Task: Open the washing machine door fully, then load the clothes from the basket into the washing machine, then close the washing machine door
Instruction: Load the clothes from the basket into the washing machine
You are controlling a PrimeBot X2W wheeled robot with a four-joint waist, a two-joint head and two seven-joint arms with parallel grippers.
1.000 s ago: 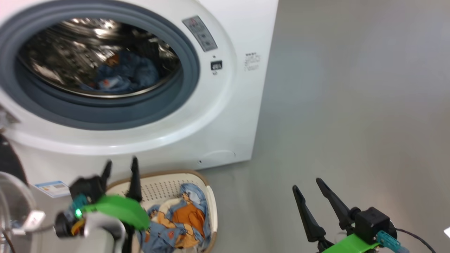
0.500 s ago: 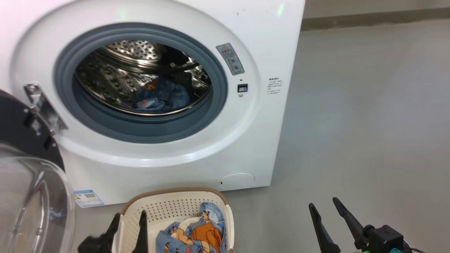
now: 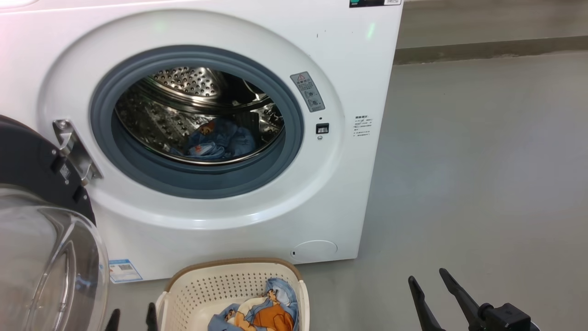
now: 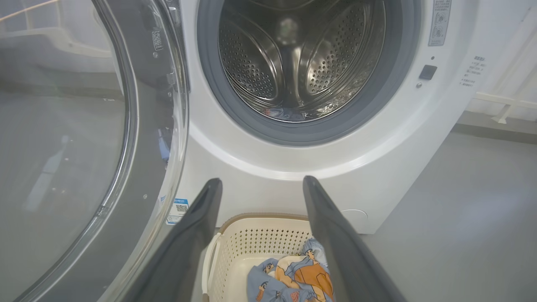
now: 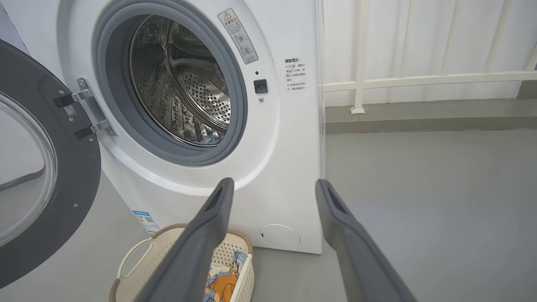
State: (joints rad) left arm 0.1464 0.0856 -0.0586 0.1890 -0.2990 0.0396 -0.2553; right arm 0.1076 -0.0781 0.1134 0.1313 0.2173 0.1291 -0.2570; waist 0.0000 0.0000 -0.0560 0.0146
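Left gripper (image 4: 262, 184) is seen with both dark fingers spread wide and nothing caught between them; in the left wrist view the basket (image 3: 216, 285) is framed right between the fingers, and in the head view just the two tips are caught at the bottom edge, beside the basket's left handle. Right gripper (image 5: 275, 184) is spread wide too, nothing pinched, held over bare grey floor (image 3: 482, 184) off to the basket's right and well apart from it. The basket is parked on the floor just in front of the washing machine (image 3: 363, 69), and the clothes (image 3: 264, 317), light blue with an orange cartoon figure, are bunched up in its right half. Another blue printed garment (image 3: 216, 140) can be made out at the bottom of the steel drum (image 3: 183, 85), behind the grey gasket (image 3: 294, 138). The washing machine door (image 3: 27, 156) is swung open to the left on its hinge (image 3: 73, 147), with the clear glass bowl bulging toward the head camera. A small blue label (image 3: 124, 271) is stuck low on the machine's front, near the basket. A white railing (image 5: 419, 79) is visible past the machine in the right wrist view.
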